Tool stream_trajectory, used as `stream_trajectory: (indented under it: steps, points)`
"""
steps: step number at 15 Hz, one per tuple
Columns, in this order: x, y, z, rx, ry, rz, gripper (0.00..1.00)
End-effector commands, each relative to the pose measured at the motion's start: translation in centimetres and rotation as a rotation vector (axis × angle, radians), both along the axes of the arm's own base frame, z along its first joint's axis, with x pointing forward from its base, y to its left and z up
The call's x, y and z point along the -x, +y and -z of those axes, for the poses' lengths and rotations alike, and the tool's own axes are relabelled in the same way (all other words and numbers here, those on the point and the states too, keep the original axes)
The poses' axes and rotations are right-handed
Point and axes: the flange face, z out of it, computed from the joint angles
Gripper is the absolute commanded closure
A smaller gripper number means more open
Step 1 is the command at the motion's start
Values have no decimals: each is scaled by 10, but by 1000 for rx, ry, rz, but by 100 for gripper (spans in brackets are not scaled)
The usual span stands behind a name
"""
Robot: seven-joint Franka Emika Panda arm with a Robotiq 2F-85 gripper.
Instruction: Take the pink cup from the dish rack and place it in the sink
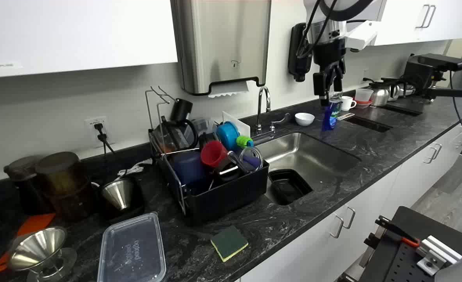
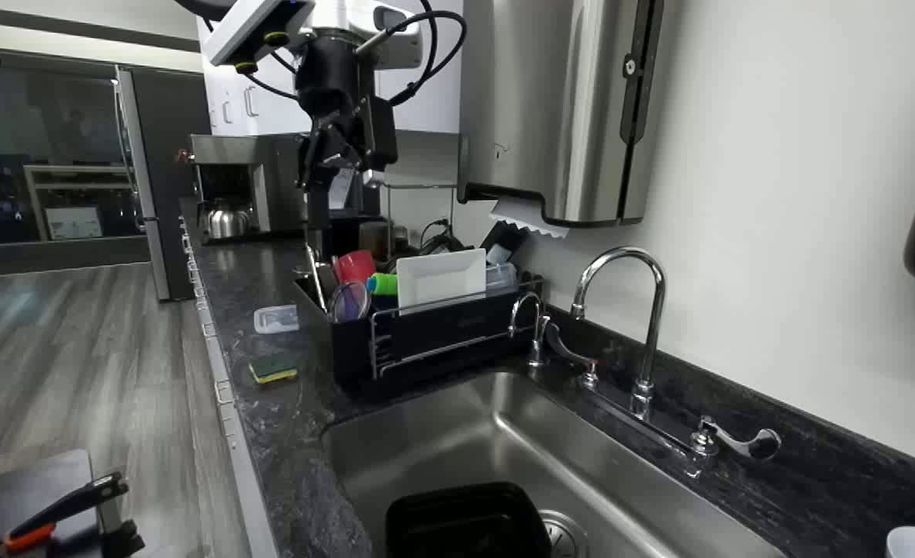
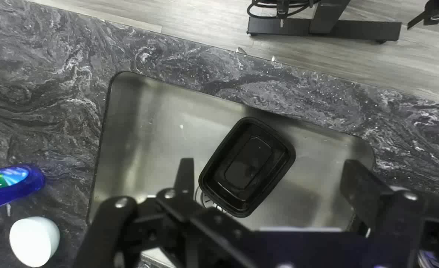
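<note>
The pink cup [image 1: 213, 154], reddish-pink, lies tilted among other dishes in the black dish rack [image 1: 231, 197]. The cup [image 2: 354, 266] and rack [image 2: 450, 341] show in both exterior views; the cup is out of the wrist view. The steel sink [image 1: 321, 156] is beside the rack and also shows in the wrist view [image 3: 152, 123]. A black container [image 3: 249, 163] lies in it. My gripper [image 1: 331, 96] is open, empty and raised high above the counter, apart from the cup. In the wrist view its spread fingers [image 3: 266, 163] frame the sink below.
A faucet [image 2: 655, 310] rises at the sink's back edge. A white bowl [image 1: 304, 119] and a blue soap bottle [image 1: 331, 114] stand beyond the sink. A paper towel dispenser [image 1: 231, 43] hangs above. A sponge [image 1: 230, 241] and a clear lid [image 1: 133, 250] lie in front of the rack.
</note>
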Motion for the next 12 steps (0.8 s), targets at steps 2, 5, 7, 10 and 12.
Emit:
stream_trajectory:
  steps: [2, 5, 7, 10, 12]
  points:
    - [0, 0, 0, 0, 1, 0, 0]
    - [0, 0, 0, 0, 1, 0, 0]
    - [0, 0, 0, 0, 1, 0, 0]
    - [0, 0, 0, 0, 1, 0, 0]
    - [0, 4, 2, -20, 6, -9, 0]
